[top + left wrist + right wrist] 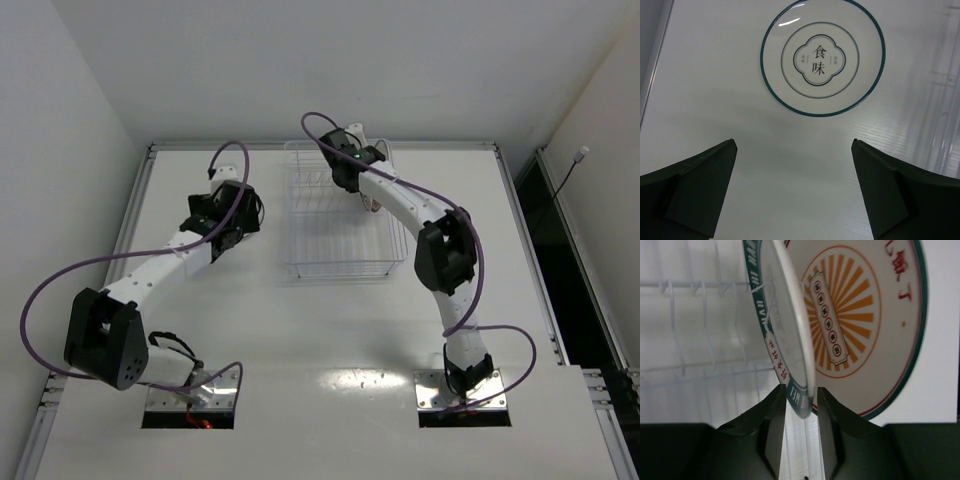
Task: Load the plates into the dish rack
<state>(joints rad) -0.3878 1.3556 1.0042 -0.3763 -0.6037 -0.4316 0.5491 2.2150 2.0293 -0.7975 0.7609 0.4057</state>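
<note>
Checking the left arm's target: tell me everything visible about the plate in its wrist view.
The plate is round, white and glossy like glazed ceramic, with a thin teal ring at its rim, a finer ring further in and a four-lobed emblem with dark characters at the centre. It lies flat, face up, on the white table, beside the clear dish rack. Nothing touches it; the open left gripper hangs short of it.

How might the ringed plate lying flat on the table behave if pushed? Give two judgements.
The plate looks glazed, its rim reflecting light, so probably stiff and slippery. Lying flat on the table, it would likely slide, not tip.
</note>
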